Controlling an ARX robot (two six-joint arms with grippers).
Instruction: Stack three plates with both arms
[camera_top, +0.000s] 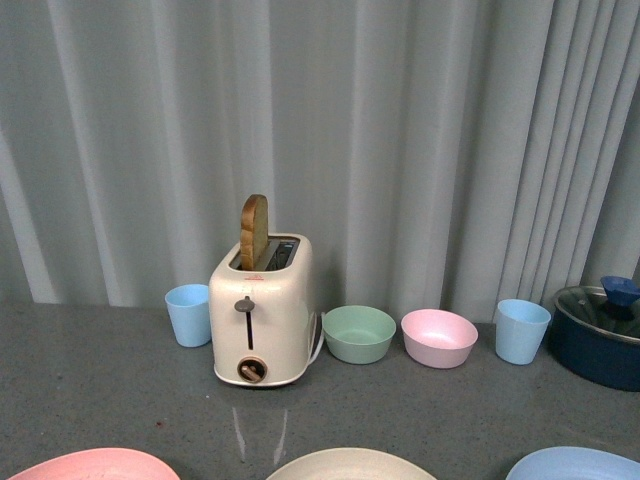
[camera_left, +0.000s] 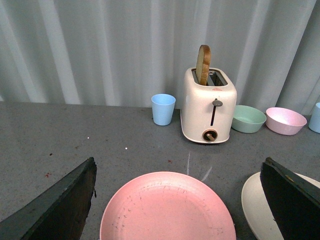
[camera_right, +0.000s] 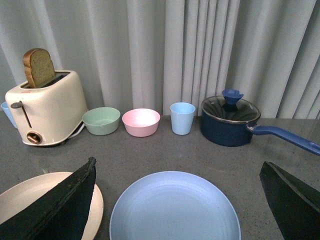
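Three plates lie side by side along the table's near edge. In the front view only their far rims show: the pink plate (camera_top: 95, 466) at left, the cream plate (camera_top: 350, 465) in the middle, the light blue plate (camera_top: 580, 464) at right. Neither arm shows there. My left gripper (camera_left: 177, 200) is open above the pink plate (camera_left: 167, 207), with the cream plate (camera_left: 257, 207) beside it. My right gripper (camera_right: 177, 202) is open above the light blue plate (camera_right: 175, 207), with the cream plate (camera_right: 20, 197) beside it.
A cream toaster (camera_top: 262, 310) with a bread slice stands behind the plates. A light blue cup (camera_top: 188, 314), a green bowl (camera_top: 358, 333), a pink bowl (camera_top: 438, 337), another blue cup (camera_top: 521, 330) and a dark blue lidded pot (camera_top: 605, 335) line the back.
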